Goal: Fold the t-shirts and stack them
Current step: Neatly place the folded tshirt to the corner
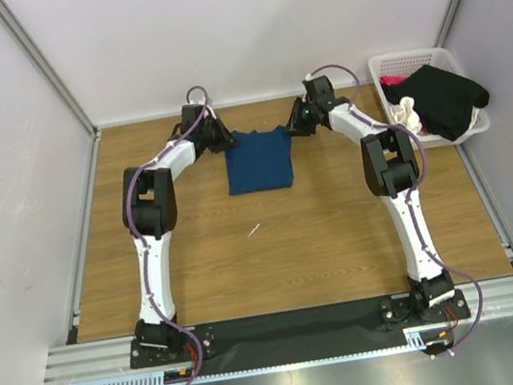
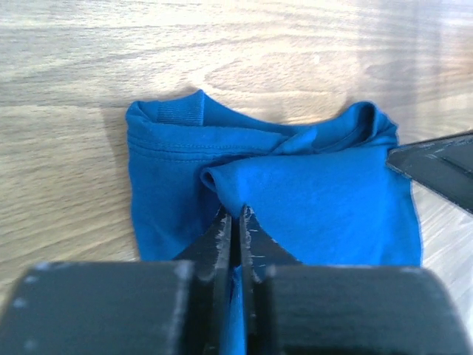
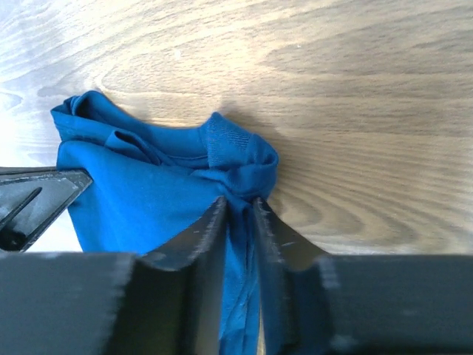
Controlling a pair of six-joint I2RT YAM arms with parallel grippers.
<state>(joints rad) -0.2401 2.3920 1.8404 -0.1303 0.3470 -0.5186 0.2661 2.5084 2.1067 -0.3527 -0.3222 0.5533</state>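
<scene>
Blue t-shirt lies folded on the surface, far centre, between the two arms. Left gripper: fingers nearly together, pinching a fold of blue cloth near the collar. Right gripper: narrow gap (cloth fills it), clamped on the shirt beside the collar rib. Other t-shirts, black, pink and cream, are heaped in the white basket, far right.

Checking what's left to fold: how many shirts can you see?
4: a blue shirt on the table; a black shirt, a pink shirt and a cream shirt in the basket. More may be hidden underneath.
</scene>
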